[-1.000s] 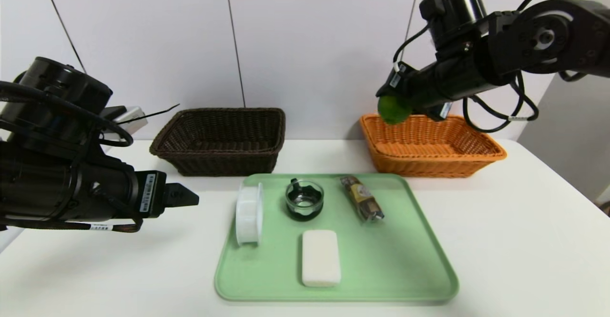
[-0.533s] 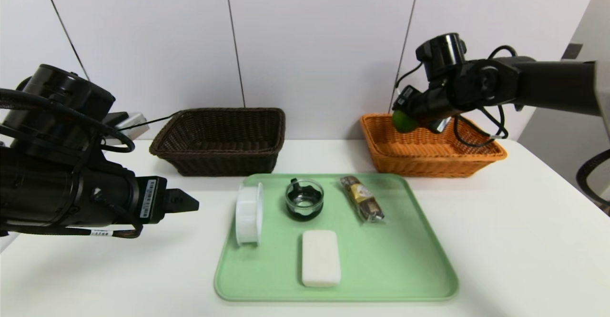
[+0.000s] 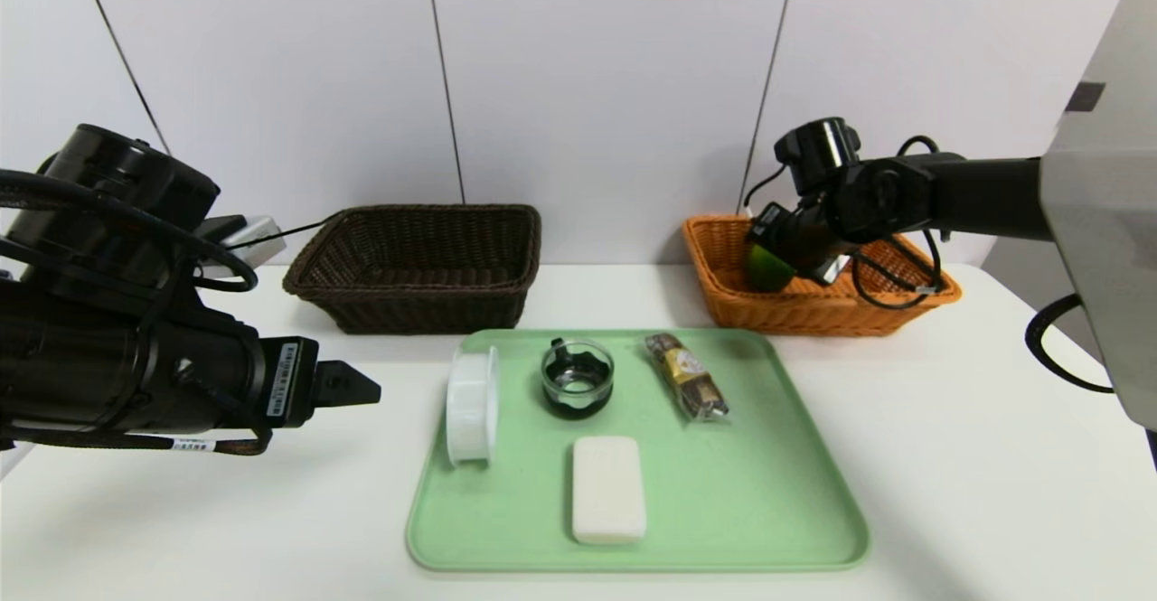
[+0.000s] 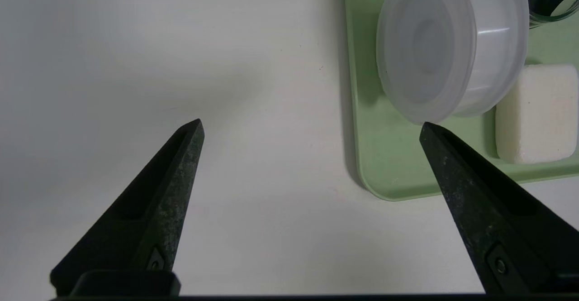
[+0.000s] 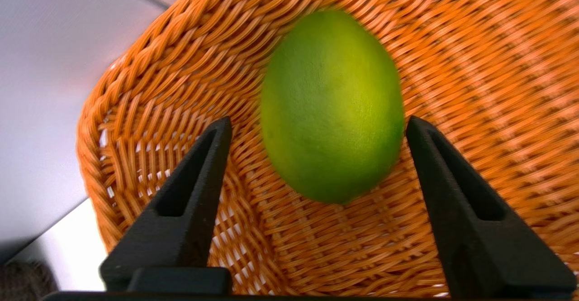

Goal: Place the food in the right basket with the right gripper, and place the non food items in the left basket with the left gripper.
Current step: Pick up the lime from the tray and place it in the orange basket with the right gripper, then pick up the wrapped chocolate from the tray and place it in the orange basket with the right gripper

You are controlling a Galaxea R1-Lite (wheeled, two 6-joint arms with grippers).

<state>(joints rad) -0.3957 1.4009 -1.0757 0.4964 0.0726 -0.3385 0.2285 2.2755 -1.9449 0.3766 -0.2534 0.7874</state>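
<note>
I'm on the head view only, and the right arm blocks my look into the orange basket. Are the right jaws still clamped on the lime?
Observer: No. The right wrist view shows the right gripper with its jaws apart and a gap on one side of the lime, which is in the orange basket.
Operator: And the left gripper? I see only one side of it.
Observer: In the left wrist view, the left gripper has its jaws wide apart, nothing between them, over the table beside the green tray.
Operator: The white roll shows me just its edge. Is that side hollow?
Observer: No, the left wrist view shows a closed, translucent round face on the white roll.
</note>
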